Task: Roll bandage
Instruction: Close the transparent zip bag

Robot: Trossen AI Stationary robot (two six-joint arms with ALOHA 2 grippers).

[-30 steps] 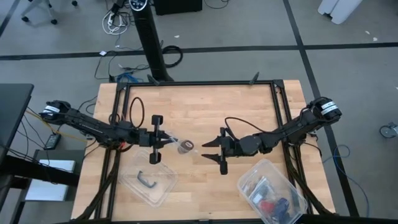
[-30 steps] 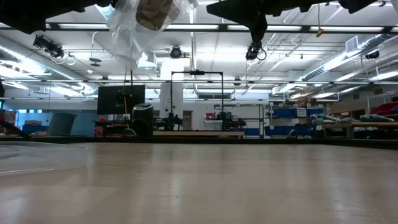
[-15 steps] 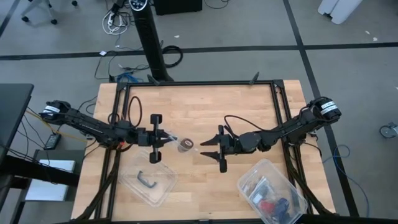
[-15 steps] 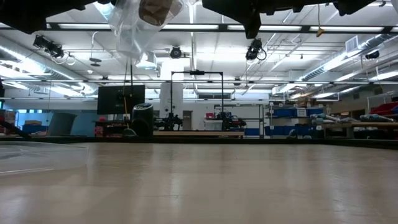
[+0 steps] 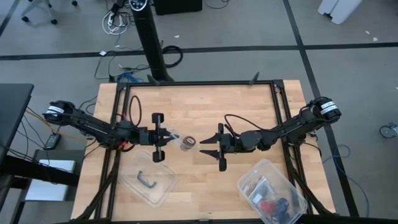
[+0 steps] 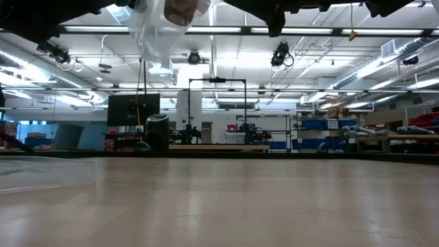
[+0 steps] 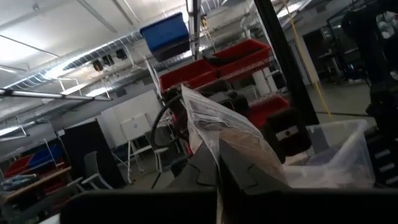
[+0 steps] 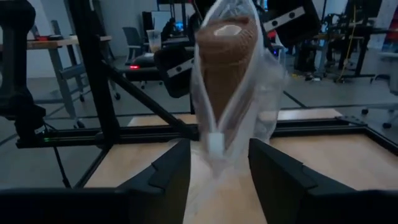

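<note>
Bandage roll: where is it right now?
In the high view the bandage roll hangs mid-table inside a clear bag pinched by the left gripper, with the right gripper just beside it.

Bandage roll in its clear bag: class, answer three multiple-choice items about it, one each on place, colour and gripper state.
1. Where is the bandage?
A. In a clear bag held up above the table
B. In the tub
C. On the floor

2. Its colour?
A. White
B. Brown
C. Blue

3. The right gripper is:
A. Shut on the bag
B. Out of view
C. Open, fingers either side of the bag

Key: 1 A, the left gripper holds the bag aloft; 2 B, brown shows through the plastic; 3 C, a gap shows beside each finger.
</note>
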